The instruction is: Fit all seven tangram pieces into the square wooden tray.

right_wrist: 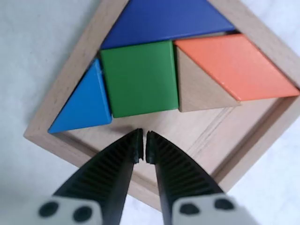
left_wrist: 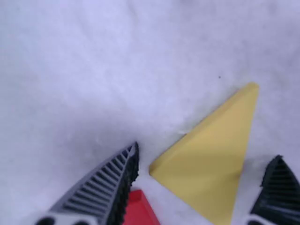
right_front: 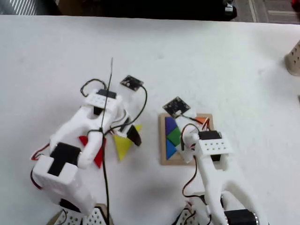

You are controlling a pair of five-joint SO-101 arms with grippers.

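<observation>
The left gripper [left_wrist: 206, 152] hangs low over the white table [right_front: 211, 61], its ribbed fingers [left_wrist: 110, 180] spread wide apart with nothing held. The yellow triangle [left_wrist: 211, 159] lies flat on the table in the gap between them: one fingertip stands just beside its near corner, the other just past its long edge, and neither plainly touches it. A red piece [left_wrist: 139, 209] lies on the table just beside the yellow one, partly tucked under the nearer finger.

Well to the right, the square wooden tray [right_wrist: 70, 145] sits flat on the table. The right gripper [right_wrist: 144, 146] is poised above it with its fingertips pressed together and empty, over the bare strip of tray floor just short of the green square [right_wrist: 139, 77]. Inside the tray, the green square has a small blue triangle [right_wrist: 84, 105] on one side and a large dark blue triangle [right_wrist: 164, 18] along the far edge. What looks like an unpainted wooden triangle sits against the green square's other side, next to an orange parallelogram.
</observation>
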